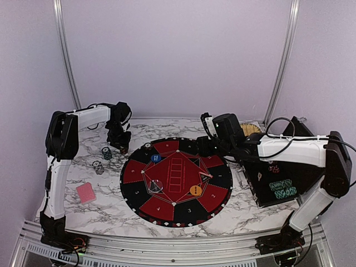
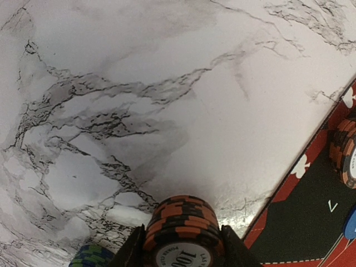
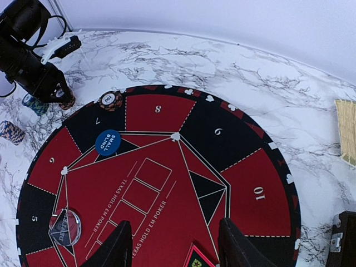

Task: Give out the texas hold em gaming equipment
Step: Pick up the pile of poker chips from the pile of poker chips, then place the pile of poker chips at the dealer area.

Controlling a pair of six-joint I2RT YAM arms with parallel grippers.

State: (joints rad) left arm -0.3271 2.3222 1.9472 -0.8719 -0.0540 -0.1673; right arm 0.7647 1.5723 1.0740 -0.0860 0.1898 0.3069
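Left wrist view shows the left gripper (image 2: 183,250) with its jaws closed narrow on a stack of orange-and-black poker chips (image 2: 181,214). It is over the marble tabletop (image 2: 167,83), just outside the edge of the round mat (image 2: 311,222). It is not possible to tell whether this stack rests on the tabletop or hangs a little above it. A blue-green stack (image 2: 89,257) stands just beside one jaw, and another orange stack (image 2: 343,151) sits on the rim of the mat. The right gripper (image 3: 177,250) hovers over the mat with jaws wide and nothing between them.

The held stack is only loose discs. The jaws probably press on some of them, so the lower chips may slip out and roll when the arm moves. A sideways swing could also knock over the blue-green stack. A careless approach to the mat could push the orange stack there.
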